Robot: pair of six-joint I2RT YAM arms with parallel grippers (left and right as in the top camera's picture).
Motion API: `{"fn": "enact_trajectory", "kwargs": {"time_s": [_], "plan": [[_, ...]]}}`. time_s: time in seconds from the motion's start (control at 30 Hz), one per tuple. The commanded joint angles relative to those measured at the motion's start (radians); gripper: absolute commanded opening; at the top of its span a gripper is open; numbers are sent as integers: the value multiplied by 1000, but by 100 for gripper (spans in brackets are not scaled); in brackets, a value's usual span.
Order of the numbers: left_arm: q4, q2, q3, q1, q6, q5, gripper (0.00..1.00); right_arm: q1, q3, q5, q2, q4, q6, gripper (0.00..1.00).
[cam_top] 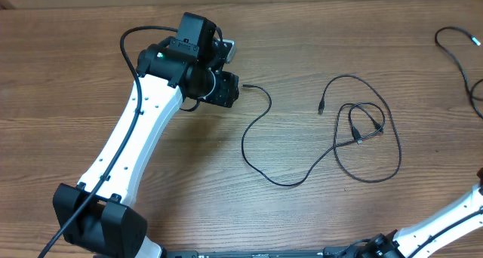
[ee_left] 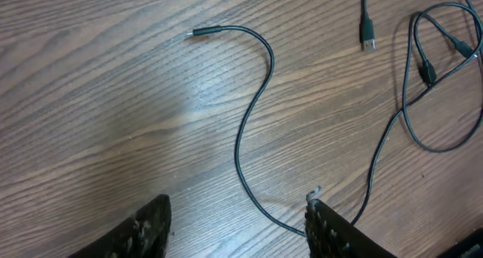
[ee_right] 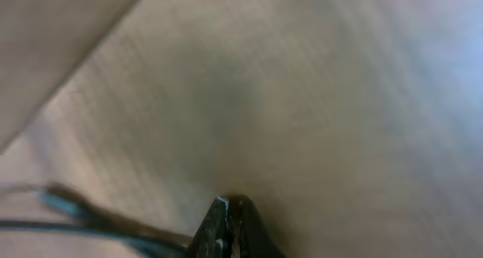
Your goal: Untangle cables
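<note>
Ahead of the left claw (ee_left: 235, 207), jaws wide and empty, a loose black cable (ee_left: 240, 137) snakes across the wooden table (ee_left: 90, 99) (tangled loops (ee_left: 426, 71) lie farther right); the right claw (ee_right: 230, 213) is pinched closed, a blurred cord (ee_right: 68, 203) to its left.

cables (cam_top: 356, 139) on table (cam_top: 75, 77), centre-right | left gripper (ee_left: 235, 210) just left of them

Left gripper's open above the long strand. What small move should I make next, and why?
Probably lower the left gripper and nudge it sideways to centre the long strand between its fingers before closing. Its jaws stand open and empty, the strand runs close beside one fingertip, and its plug lies free, away from the tangled loops.
</note>
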Motion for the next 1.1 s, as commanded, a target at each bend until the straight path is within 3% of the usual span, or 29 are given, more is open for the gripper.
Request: {"fn": "enact_trajectory", "kwargs": {"time_s": [0.0,0.43,0.67,0.93,1.07], "plan": [[-5,11,-6,-20,9,13,57,70,-24,-76,20,49,-5,4],[-24,11,-6,-39,-19,13,59,307,-24,-11,45,332,-6,4],[-44,11,-6,-39,-18,9,59,307,-22,55,45,348,-96,4],[-13,11,-6,-39,-18,9,59,281,93,-253,-15,293,-165,4],[-18,11,-6,-39,-18,10,52,293,186,-320,-83,180,-166,4]]}}
